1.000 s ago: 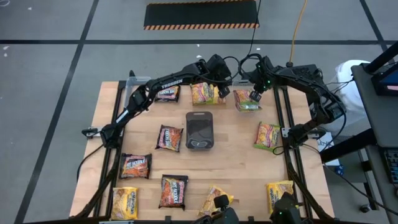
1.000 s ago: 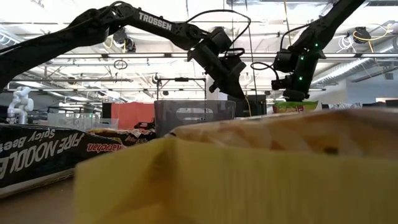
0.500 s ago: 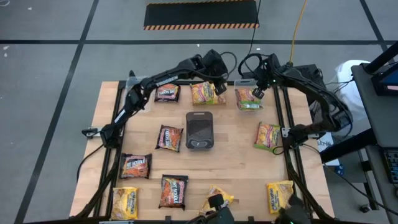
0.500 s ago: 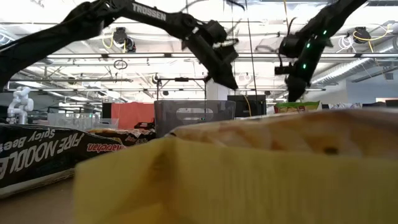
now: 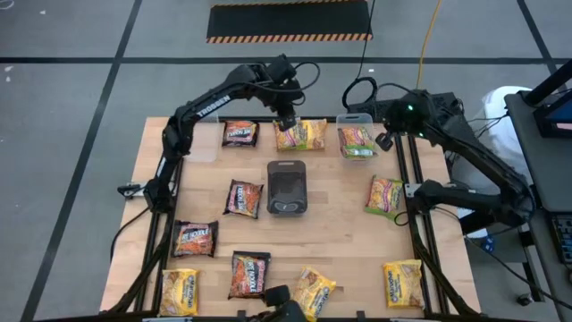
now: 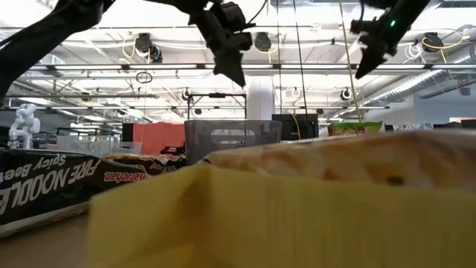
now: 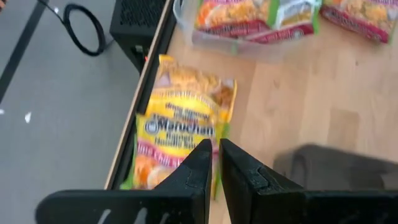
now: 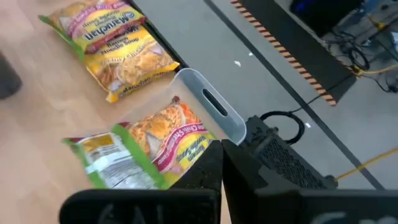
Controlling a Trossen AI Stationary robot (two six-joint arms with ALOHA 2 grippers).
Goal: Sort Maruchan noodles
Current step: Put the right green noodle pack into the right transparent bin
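Maruchan noodle packets lie flat over the wooden table (image 5: 340, 241). A yellow-pink packet (image 7: 183, 124) lies at the far edge. My left gripper (image 7: 216, 152) hangs well above it, slightly open with a thin slit and nothing between the fingers. A clear tub (image 8: 214, 106) at the far right holds green-edged packets (image 8: 165, 143). My right gripper (image 8: 221, 163) hangs above the tub's right side (image 5: 384, 141), shut and empty. Both grippers are high in the low view, the left (image 6: 234, 74) and the right (image 6: 363, 71).
A dark grey tray (image 5: 286, 186) stands mid-table. Brown packets lie at the left (image 5: 239, 132), (image 5: 242, 198), (image 5: 194, 237), (image 5: 249, 274). Yellow ones lie along the near edge (image 5: 180, 291), (image 5: 313, 288), (image 5: 402, 282). A green-edged one (image 5: 386, 194) lies at the right.
Both grippers have risen. My left gripper has climbed from well above the far-edge packet and drifted toward the table's left. My right gripper has lifted away from the tub's packets and swung toward the right edge. The packets have stayed where they were.
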